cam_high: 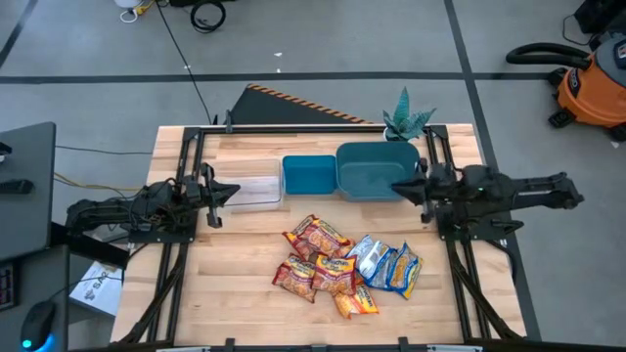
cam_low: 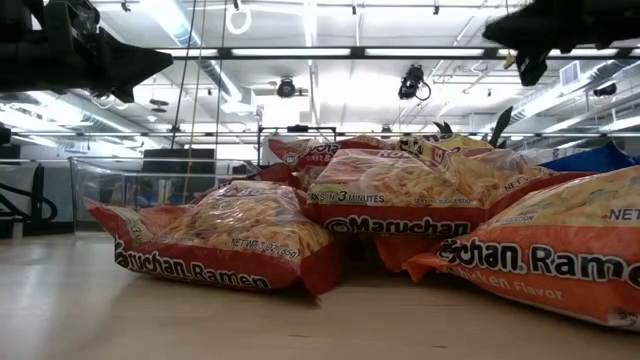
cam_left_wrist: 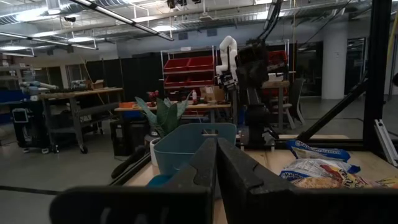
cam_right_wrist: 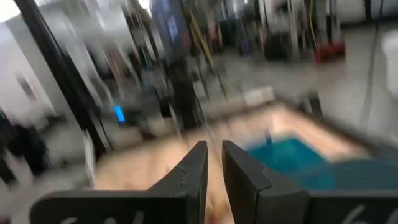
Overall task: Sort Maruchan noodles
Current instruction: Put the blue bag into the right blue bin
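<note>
The Maruchan noodles [cam_high: 342,264] lie in a loose heap on the table's near middle: red-orange and orange-yellow packets, with blue-silver ones [cam_high: 389,264] on the heap's right. In the low view the noodles [cam_low: 400,205] fill the foreground, resting flat or leaning on one another. My left gripper [cam_high: 230,193] hovers shut beside the clear bin, to the left of the heap; in its wrist view the left gripper [cam_left_wrist: 216,152] points across the table. My right gripper [cam_high: 396,186] hovers at the teal bin's near edge; the right gripper [cam_right_wrist: 214,155] shows a narrow gap and holds nothing.
Three bins stand in a row beyond the heap: a clear bin [cam_high: 256,191], a small blue bin [cam_high: 309,176] and a larger teal bin [cam_high: 377,168]. A potted plant [cam_high: 406,119] stands at the far right corner. Bare wood lies left of the heap.
</note>
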You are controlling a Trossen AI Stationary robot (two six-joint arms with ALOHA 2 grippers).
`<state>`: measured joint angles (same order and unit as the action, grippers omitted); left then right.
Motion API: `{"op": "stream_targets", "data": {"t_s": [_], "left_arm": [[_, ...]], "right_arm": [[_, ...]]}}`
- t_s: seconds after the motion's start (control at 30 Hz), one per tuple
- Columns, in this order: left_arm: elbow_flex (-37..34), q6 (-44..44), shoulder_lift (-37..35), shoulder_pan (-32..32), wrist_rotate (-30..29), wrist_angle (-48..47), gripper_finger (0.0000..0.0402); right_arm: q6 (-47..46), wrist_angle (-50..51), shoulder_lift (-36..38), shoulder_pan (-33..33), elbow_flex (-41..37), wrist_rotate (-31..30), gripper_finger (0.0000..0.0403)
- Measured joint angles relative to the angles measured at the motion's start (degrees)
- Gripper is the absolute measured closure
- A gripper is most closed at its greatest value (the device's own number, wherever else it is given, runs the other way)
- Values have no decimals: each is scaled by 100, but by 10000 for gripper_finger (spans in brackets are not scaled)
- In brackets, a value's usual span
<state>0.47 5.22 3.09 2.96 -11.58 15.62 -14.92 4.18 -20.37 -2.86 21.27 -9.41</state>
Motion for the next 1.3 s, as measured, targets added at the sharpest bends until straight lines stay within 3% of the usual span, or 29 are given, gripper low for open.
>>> {"op": "stream_targets", "data": {"t_s": [0.27, 0.5, 0.73, 1.1, 1.3], "left_arm": [[2, 1, 0, 0, 1, 0, 383], [0, 1, 0, 0, -1, 0, 383], [2, 1, 0, 0, 1, 0, 383], [2, -1, 0, 2, 1, 0, 383], [2, -1, 0, 1, 1, -1, 383]], "right_arm": [[-164, 2085, -1507, 0, 1189, 546, 348], [-208, 3832, -2886, -68, 2521, 660, 348], [-516, 5480, -4028, -322, 3383, 1498, 328], [-1054, 5551, -4935, -1368, 3456, 1482, 241], [-1044, 5497, -5524, -1945, 3459, 1215, 226]]}}
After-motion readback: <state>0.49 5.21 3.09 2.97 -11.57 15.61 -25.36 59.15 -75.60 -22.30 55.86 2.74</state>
